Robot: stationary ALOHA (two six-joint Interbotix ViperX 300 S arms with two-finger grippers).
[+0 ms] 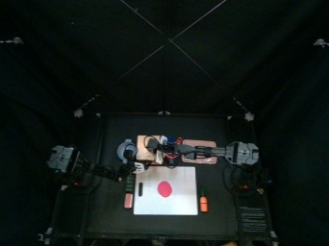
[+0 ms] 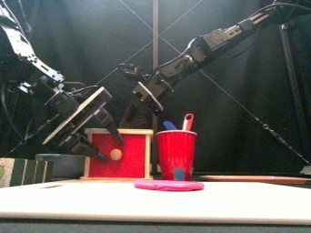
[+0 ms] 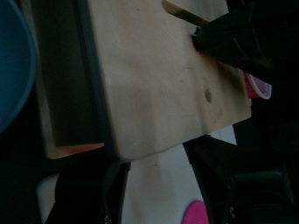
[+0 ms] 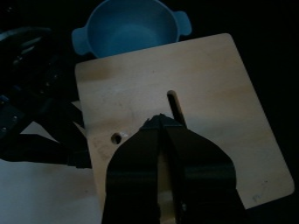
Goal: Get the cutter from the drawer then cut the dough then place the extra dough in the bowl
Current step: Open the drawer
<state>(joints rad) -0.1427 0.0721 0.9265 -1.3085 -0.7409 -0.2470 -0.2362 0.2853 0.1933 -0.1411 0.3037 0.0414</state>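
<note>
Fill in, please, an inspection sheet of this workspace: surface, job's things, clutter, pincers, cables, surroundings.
Surface: black table; white cutting board at its front.
Job's things: red dough disc flat on the board; wooden box behind it; blue-grey bowl beside the box; cutter not seen.
Clutter: red cup with toy knives; small orange toy right of the board.
Pincers: left pincer open, beside the box; right pincer shut, over the box top.
Cables: black, along the arms.
Surroundings: black curtains.
</note>
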